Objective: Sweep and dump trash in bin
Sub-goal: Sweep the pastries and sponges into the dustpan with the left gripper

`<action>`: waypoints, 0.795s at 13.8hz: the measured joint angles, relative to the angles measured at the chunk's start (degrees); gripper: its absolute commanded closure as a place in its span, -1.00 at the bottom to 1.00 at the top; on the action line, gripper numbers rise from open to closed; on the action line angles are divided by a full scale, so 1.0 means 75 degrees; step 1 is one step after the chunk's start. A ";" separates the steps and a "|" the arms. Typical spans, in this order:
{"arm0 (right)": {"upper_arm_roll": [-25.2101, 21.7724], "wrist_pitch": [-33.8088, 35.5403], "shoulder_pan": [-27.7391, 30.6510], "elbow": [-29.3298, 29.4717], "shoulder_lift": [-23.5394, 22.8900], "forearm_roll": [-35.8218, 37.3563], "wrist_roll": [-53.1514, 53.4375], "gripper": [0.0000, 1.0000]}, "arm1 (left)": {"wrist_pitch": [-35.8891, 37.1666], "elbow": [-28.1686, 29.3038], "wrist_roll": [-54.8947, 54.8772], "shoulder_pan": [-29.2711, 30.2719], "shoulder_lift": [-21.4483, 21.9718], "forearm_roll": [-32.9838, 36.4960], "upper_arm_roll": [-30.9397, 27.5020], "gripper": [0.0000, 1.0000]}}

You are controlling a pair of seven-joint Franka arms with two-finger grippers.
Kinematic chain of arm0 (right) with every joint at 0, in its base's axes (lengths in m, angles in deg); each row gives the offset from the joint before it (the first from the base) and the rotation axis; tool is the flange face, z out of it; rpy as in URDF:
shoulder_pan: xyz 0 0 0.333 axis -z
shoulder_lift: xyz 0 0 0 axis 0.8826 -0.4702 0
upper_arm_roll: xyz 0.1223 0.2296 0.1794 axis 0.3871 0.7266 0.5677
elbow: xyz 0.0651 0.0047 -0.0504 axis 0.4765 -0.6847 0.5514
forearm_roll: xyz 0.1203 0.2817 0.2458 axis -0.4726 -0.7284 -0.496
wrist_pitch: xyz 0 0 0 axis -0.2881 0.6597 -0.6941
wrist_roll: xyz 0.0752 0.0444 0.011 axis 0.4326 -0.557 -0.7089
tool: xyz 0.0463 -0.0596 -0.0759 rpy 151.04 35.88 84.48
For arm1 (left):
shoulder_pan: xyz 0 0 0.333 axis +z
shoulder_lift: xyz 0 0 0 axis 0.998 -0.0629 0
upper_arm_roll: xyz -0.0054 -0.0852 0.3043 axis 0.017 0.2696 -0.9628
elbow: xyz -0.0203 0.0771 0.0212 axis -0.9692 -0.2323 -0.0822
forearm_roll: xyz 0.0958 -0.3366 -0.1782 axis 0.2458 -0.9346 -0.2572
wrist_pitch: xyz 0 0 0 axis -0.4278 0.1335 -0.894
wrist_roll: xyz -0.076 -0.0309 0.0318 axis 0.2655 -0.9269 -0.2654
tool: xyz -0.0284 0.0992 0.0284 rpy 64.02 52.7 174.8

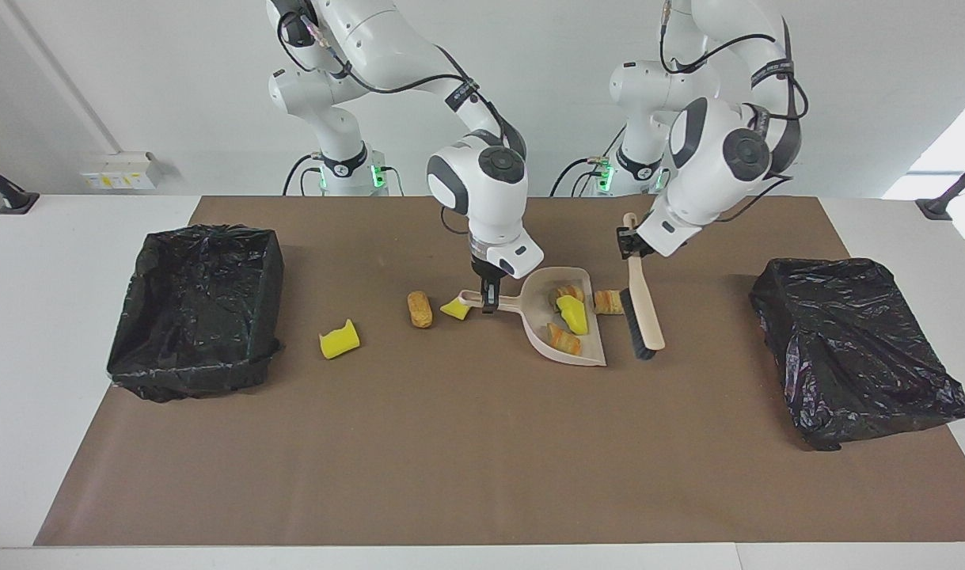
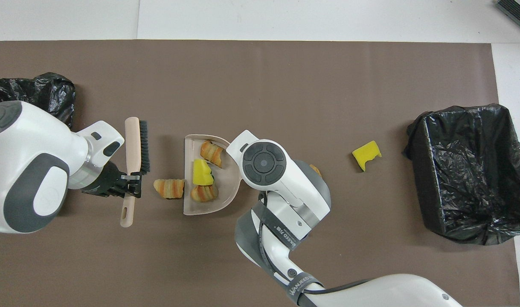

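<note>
**Fig.** Facing view, read across. Sweep partly done; dump not yet begun.

- Bin at right arm's end of table: boxy, open, lined w/ crinkly black film.
- Loose trash near it: notched yellow sponge, oblong brown roll and a yellow wedge lying just beside the pan handle.
- Right end effector is clamping the handle of the pan, which is smooth beige plastic w/ a flat lip resting on the brown mat.
- Pan is holding two ridged croissants and a sponge chunk. A third croissant is sitting outside, at the lip.
- Left end effector is gripping the brush by its handle: beige back, dark bristles.
- Bag at left arm's end: a crumpled black mound.

Risks:
- Rounded croissants may roll out if the pan tips mouth-down in transit.
- A stiff stroke may flick the stray piece past the lip.
- The smooth pan may skid.
- Bits at the handle end are lying away from the mouth, so they could get missed.
</note>
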 measured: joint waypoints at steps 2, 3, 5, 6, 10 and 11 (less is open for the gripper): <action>0.0000 0.0000 0.0000 0.0000 0.0000 0.0000 0.0000 1.00 | 0.0057 0.0617 0.0042 0.0205 0.0318 0.0000 -0.0015 1.00; 0.0000 0.0000 0.0000 -0.0002 0.0000 0.0000 0.0000 1.00 | 0.0027 0.1090 0.0132 0.0196 0.0551 -0.0002 0.0011 1.00; -0.0002 0.0000 0.0000 -0.0009 0.0000 0.0000 0.0000 1.00 | -0.0315 0.1834 0.0345 0.0016 0.0859 -0.0024 0.0142 1.00; -0.0002 0.0000 0.0000 -0.0011 0.0000 0.0000 0.0001 1.00 | -0.0586 0.2076 0.0544 -0.0213 0.0920 -0.0042 0.0193 1.00; -0.0002 0.0000 -0.0004 -0.0011 0.0003 0.0000 0.0001 1.00 | -0.1296 0.2492 0.1096 -0.1242 0.0927 -0.0141 0.0269 1.00; -0.0002 0.0000 -0.0005 -0.0012 0.0005 0.0000 0.0001 1.00 | -0.1374 0.2494 0.1132 -0.1397 0.0928 -0.0262 0.0270 1.00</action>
